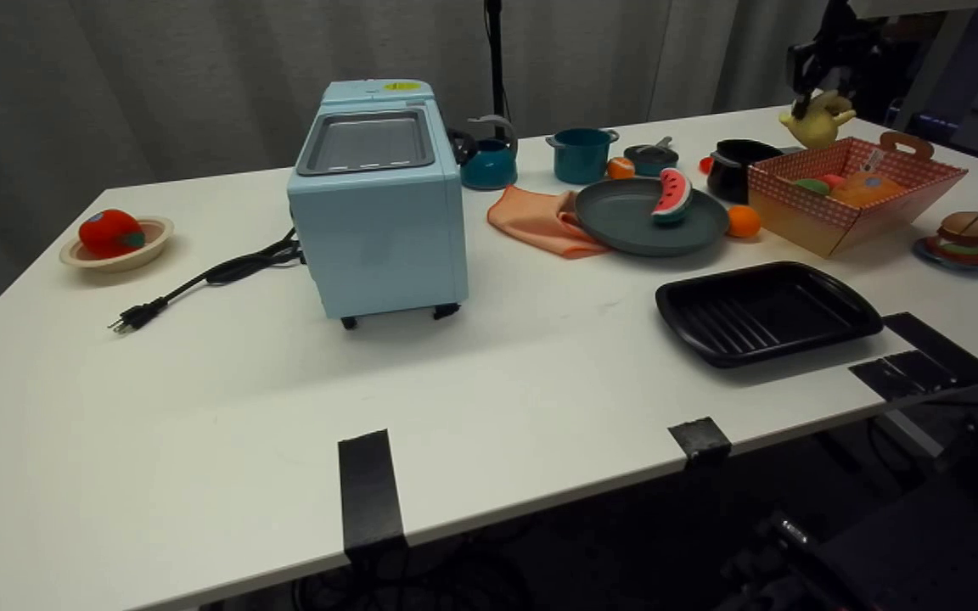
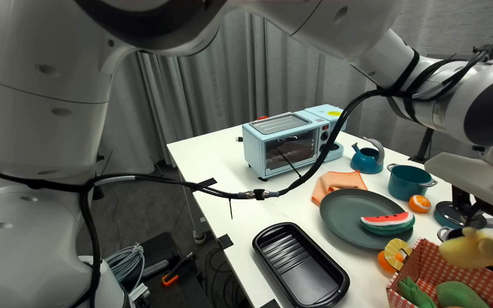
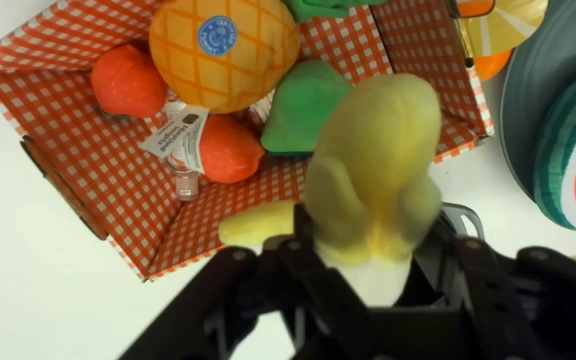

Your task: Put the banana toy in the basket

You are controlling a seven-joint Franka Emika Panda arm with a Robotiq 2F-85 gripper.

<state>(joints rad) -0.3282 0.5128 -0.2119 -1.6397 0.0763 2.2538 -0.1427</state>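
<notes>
The banana toy is a soft, pale-yellow peeled banana with hanging peel flaps. It also shows in an exterior view and in the wrist view. My gripper is opening around it in the air, its tip jutting out past the fingers. The basket is a red-and-white checkered box with cut-out handles; it also shows in the wrist view. In the wrist view the banana toy overlaps one long rim of the basket and hides part of it. The exact height above the rim is unclear.
The basket holds a pineapple toy, a green toy and strawberry toys. A black pot, a grey plate with a watermelon toy and a black tray stand beside it. A burger toy is close by.
</notes>
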